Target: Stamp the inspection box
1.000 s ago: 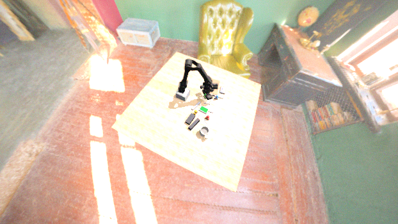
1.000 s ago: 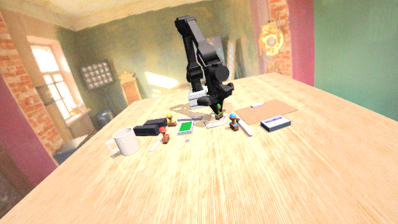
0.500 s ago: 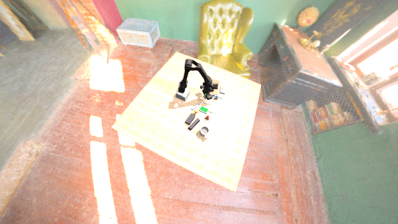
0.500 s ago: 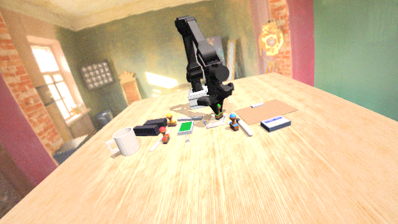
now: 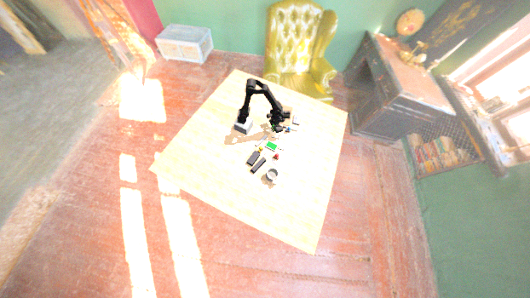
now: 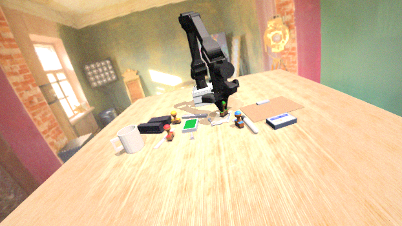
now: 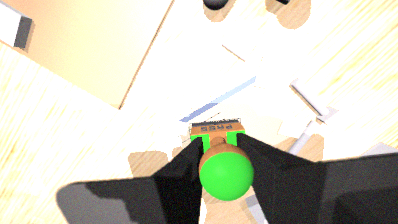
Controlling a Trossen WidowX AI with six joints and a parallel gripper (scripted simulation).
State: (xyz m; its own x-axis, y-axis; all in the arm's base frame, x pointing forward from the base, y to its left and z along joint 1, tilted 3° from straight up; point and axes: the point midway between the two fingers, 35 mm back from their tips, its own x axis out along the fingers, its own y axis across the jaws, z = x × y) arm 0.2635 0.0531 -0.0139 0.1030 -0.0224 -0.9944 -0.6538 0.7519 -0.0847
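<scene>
My gripper [image 5: 274, 128] [image 6: 223, 108] [image 7: 218, 144] is shut on the PASS stamp [image 6: 223, 112] [image 7: 226, 175], which has a green knob and a brown body. The stamp is upright, low over the pale area where the card seems to lie. Whether its foot touches the surface cannot be told. The card is washed out; a blue strip [image 7: 219, 99] shows just beyond the stamp, but the inspection box and any print cannot be made out. The green ink pad [image 5: 271, 146] [image 6: 190, 124] lies open in its pale case, left of the gripper in the exterior view.
A blue-knobbed stamp [image 6: 239, 119] and white marker [image 6: 250, 124] stand and lie close right of the gripper. Brown board [image 6: 275, 109] [image 7: 90, 60] and navy box [image 6: 281, 121] are farther right. Yellow stamp [image 6: 175, 117], red stamp [image 6: 169, 132], black blocks [image 6: 150, 128] and mug [image 6: 130, 139] are left.
</scene>
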